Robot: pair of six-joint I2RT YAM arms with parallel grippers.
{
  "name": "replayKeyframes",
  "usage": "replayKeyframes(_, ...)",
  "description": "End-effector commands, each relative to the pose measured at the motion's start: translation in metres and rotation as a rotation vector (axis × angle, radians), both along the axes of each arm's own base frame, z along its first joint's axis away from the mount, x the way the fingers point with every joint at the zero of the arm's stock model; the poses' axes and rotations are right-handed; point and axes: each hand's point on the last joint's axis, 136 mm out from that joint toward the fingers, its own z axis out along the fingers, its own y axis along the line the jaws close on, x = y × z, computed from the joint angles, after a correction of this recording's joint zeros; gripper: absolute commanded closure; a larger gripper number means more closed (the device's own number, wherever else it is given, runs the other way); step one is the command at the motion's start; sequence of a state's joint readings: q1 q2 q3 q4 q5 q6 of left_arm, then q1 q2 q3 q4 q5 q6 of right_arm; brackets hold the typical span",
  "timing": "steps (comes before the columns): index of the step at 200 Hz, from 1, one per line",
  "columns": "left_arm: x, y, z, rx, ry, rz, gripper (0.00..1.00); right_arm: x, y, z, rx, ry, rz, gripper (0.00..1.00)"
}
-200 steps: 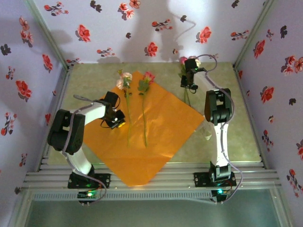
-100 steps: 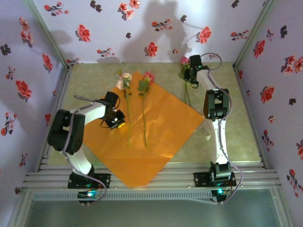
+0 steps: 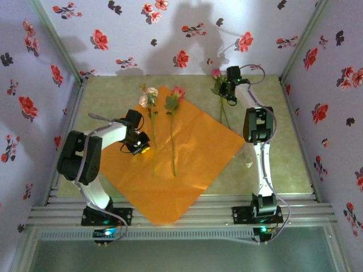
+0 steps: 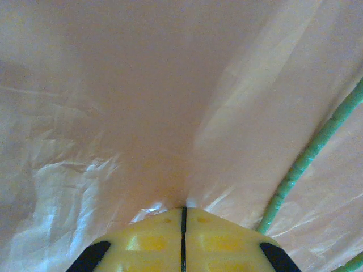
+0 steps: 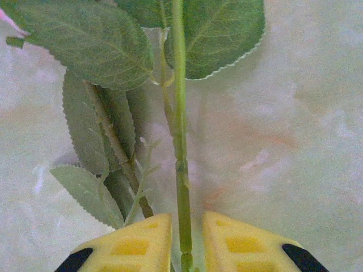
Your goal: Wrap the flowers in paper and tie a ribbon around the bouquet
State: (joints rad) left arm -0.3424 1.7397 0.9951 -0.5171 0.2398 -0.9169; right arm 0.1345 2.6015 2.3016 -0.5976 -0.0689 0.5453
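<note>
Two roses [image 3: 153,136] lie side by side on the orange paper [image 3: 198,147], stems running toward me and blooms just past the sheet's far edge. The paper is spread flat as a diamond on the table [image 3: 272,164], its near corner reaching down between my two bases.

My left gripper [image 3: 140,148] is low on the left part of the sheet, just beside the left rose's stem. From the left wrist, that gripper [image 4: 183,212] has its yellow fingers [image 4: 147,241] pressed together with only a thin seam between them. The tips rest against the paper [image 4: 142,85], whose creases run toward them. Whether a fold is caught there, I cannot tell. A green stem [image 4: 309,156] crosses the sheet to the right.

My right gripper [image 3: 226,90] reaches to the far right of the table, over a third rose [image 3: 223,116] that lies off the paper on the bare surface. From the right wrist, its fingers [image 5: 142,238] are slightly parted. The third rose's stem [image 5: 180,113] runs straight between them, with a sliver of gap on its right side. Serrated leaves [image 5: 85,51] fan out ahead of the tips.
</note>
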Motion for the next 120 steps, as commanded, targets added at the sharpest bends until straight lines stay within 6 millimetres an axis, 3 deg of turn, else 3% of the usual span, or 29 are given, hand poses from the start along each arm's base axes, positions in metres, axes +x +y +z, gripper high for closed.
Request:
replayKeyframes(1,-0.014,0.005,-0.009,0.024,0.084,0.011,0.92,0.002,-0.001,-0.010,0.009,0.012,-0.010,0.84)
replayKeyframes(32,-0.014,0.005,-0.009,0.025,0.087,0.010,0.93,0.000,-0.005,-0.004,-0.031,0.010,-0.004,0.96)
replayKeyframes(53,-0.014,0.005,-0.010,0.026,0.088,0.009,0.93,0.001,-0.015,0.026,-0.103,-0.044,-0.004,1.00)
replayKeyframes(71,-0.013,0.005,-0.010,0.026,0.086,0.009,0.93,-0.004,-0.034,0.076,-0.277,-0.140,-0.049,1.00)
replayKeyframes(78,-0.014,0.005,-0.010,0.026,0.086,0.007,0.93,-0.008,-0.043,0.106,-0.339,-0.201,-0.082,1.00)
replayKeyframes(104,-0.014,0.005,-0.011,0.024,0.084,0.008,0.93,-0.031,-0.085,0.187,-0.524,-0.331,-0.227,1.00)
replayKeyframes(120,-0.014,0.006,-0.011,0.025,0.082,0.007,0.93,-0.041,-0.095,0.227,-0.583,-0.385,-0.247,1.00)
